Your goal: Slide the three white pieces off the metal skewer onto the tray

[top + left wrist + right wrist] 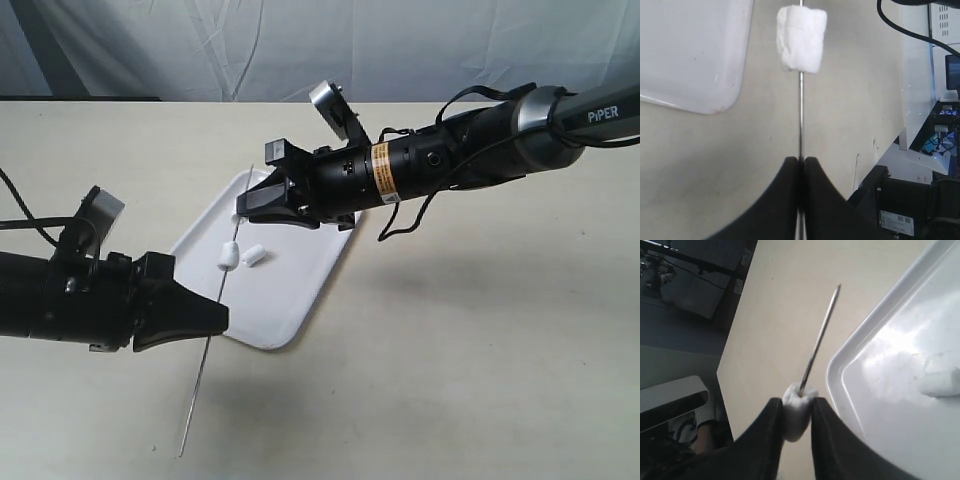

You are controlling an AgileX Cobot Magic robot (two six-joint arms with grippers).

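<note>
The metal skewer (213,330) slants up over the left edge of the white tray (290,300). My left gripper (222,318) is shut on its lower part, as the left wrist view shows (801,160). One white piece (229,255) sits on the rod (801,105) above that grip (801,39). Higher up, my right gripper (241,211) is shut on a second white piece (797,412), with the skewer's tip (821,335) poking out beyond it. A third piece (252,255) lies loose on the tray (940,382).
The beige table (480,380) spreads around the tray. The right arm's black body and cables (420,170) reach over the tray's far end. A grey backdrop hangs behind the table. Equipment stands past the table's edge (920,200).
</note>
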